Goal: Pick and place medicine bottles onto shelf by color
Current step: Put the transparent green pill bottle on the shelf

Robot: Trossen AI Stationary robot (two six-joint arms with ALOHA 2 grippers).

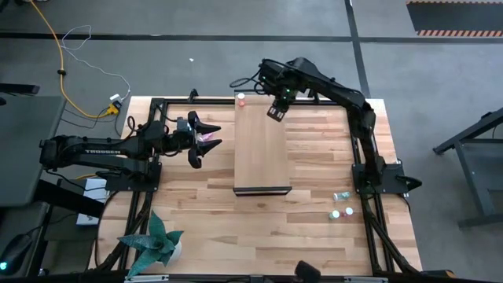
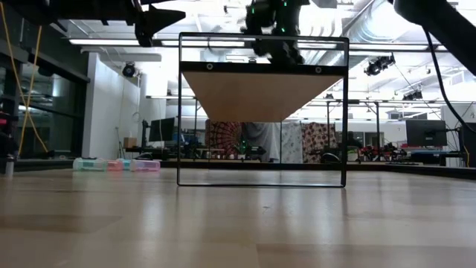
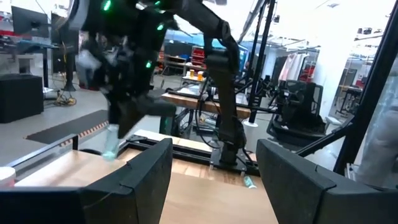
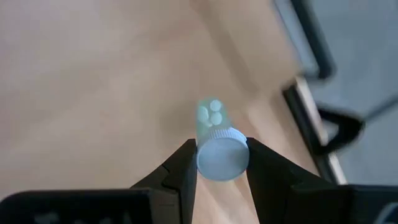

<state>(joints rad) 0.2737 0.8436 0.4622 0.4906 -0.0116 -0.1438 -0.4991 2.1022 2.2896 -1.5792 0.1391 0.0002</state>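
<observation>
The shelf [image 1: 263, 149] is a long pale board in the middle of the table, raised on a dark frame [image 2: 262, 126]. A pink medicine bottle [image 1: 241, 99] stands at its far left corner. My right gripper [image 1: 275, 112] hovers over the shelf's far right corner, shut on a teal medicine bottle [image 4: 212, 118] with a white cap. That bottle [image 3: 112, 142] hangs a little above the board. My left gripper [image 1: 214, 134] waits open left of the shelf, nothing between its fingers [image 3: 149, 171]. My right gripper pinches the teal bottle's white cap [image 4: 222, 158] between its two fingers, one on each side of the cap. The fingers come from above and point steeply down. The bottle hangs below them, cap up, clear of the shelf.
Three medicine bottles [image 1: 340, 206] sit on the table near the right arm's base. A potted plant [image 1: 157, 244] stands at the near left corner. More medicine bottles lie to the left of the shelf, and bare tabletop to its right and near side.
</observation>
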